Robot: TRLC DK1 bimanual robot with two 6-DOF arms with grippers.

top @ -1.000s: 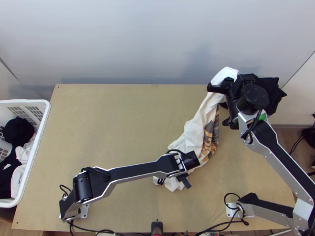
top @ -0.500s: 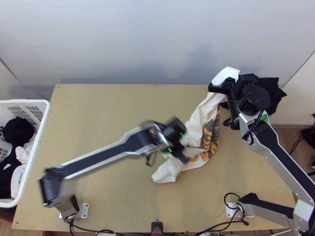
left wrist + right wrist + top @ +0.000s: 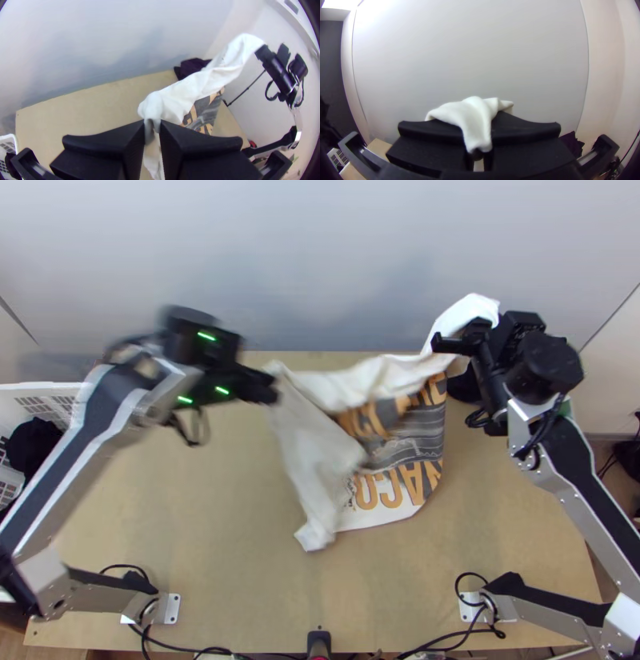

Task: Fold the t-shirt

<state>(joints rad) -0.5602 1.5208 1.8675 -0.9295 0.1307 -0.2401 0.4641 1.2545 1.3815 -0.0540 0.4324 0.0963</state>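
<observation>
The left fingers (image 3: pixel 106 143) and right fingers (image 3: pixel 526 133) pinched the t-shirt (image 3: pixel 412 448), seemingly light and limp, best held at well-spaced edges.

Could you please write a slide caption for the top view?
Left pincer and right pincer hold a printed white shirt between them over the table.

From my station I can see a white plastic basket with slotted walls (image 3: pixel 48 386) beside the left edge of the light wooden table (image 3: pixel 224 572), crumpled black cloth (image 3: pixel 32 442) inside. I make out bunched dark purple cloth (image 3: pixel 193 67) near the far right corner, before a smooth pale-grey wall (image 3: pixel 320 260).
</observation>
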